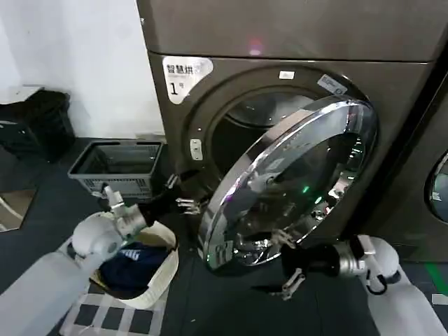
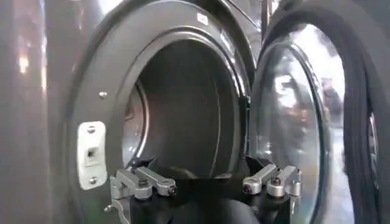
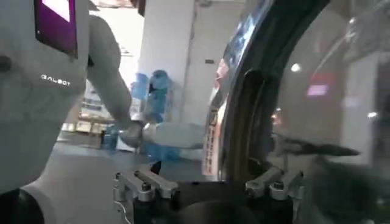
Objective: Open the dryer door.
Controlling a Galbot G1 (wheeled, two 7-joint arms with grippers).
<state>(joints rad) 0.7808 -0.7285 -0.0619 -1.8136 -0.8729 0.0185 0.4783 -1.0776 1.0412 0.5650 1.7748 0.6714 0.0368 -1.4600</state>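
dark floor (image 1: 42, 203) carries the dryer (image 1: 175, 133), a grey plastic basket (image 1: 119, 168) beside it, and a cream laundry bag (image 1: 150, 280) holding dark clothes.

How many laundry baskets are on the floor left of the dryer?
2: a dark plastic basket by the wall, and a white-rimmed basket holding dark clothes, nearer the left gripper. Others may be hidden.

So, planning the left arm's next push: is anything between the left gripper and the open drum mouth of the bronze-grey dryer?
Nothing: in the left wrist view the open left gripper faces the bronze-grey dryer's dark drum opening across bare space.
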